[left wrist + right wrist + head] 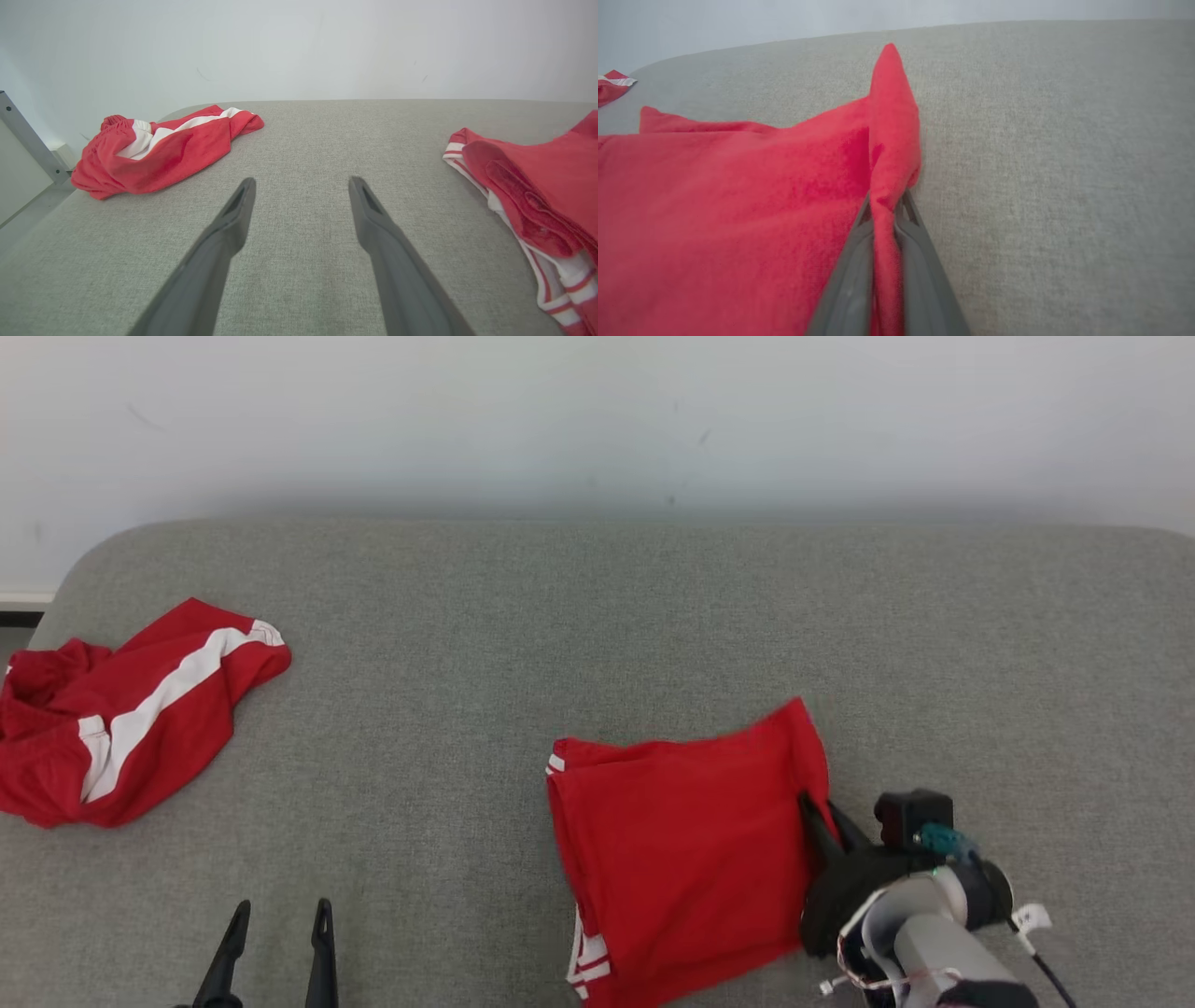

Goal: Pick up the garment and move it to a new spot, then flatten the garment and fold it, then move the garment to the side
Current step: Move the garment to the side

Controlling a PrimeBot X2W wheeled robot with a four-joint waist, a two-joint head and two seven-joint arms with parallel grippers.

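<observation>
Nearest the robot, at the lower left of the head view, the left gripper (283, 905) hovers low over bare grey worktop (560, 644) with its jaws apart and nothing between them; its wrist view shows the same open gap (302, 181) with cloth-covered surface ahead. At the lower right, the right gripper (817, 807) has its jaws clamped together on the right edge of the folded garment (681, 840), a red piece with white stripes lying flat in the near middle-right of the worktop. In the right wrist view the pinched edge (885, 205) rises out of the jaws in an upright red ridge that hides their tips, and the rest of the garment (714, 210) spreads to the left. The garment's near corner is cut off by the bottom of the head view, and its layered striped side (551, 186) runs off the left wrist view's right edge. The folded garment lies between the two grippers. Farther back at the left edge sits a crumpled garment (140, 719), also red with a white stripe, well apart from the folded one and partly cut off; what kind of clothing it is cannot be told. Beyond the worktop's rounded far edge stands a plain pale wall (597, 420).
</observation>
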